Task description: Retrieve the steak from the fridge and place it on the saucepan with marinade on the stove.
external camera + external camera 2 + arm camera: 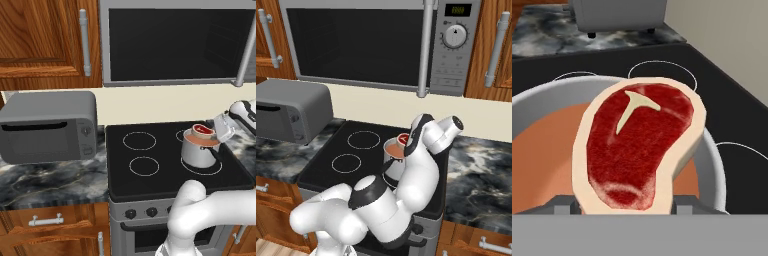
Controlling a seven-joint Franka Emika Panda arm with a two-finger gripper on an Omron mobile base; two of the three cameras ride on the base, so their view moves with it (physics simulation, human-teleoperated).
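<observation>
Here the claw [626, 206] clamps the steak [639, 145] over the saucepan [709, 150], its length running away from the fingers

At the left of your left base view, a grey toaster oven [48, 126] sits on a dark marbled countertop [50, 182]. Wooden cabinets [40, 37] fill the upper left, and lower down you see a wooden drawer with a silver handle [46, 220]. Across the top of your right base view hangs a silver microwave [381, 42] with a dark glass door, round dial [455, 36] and long vertical handle [426, 47], above a cream wall [376, 105].
</observation>
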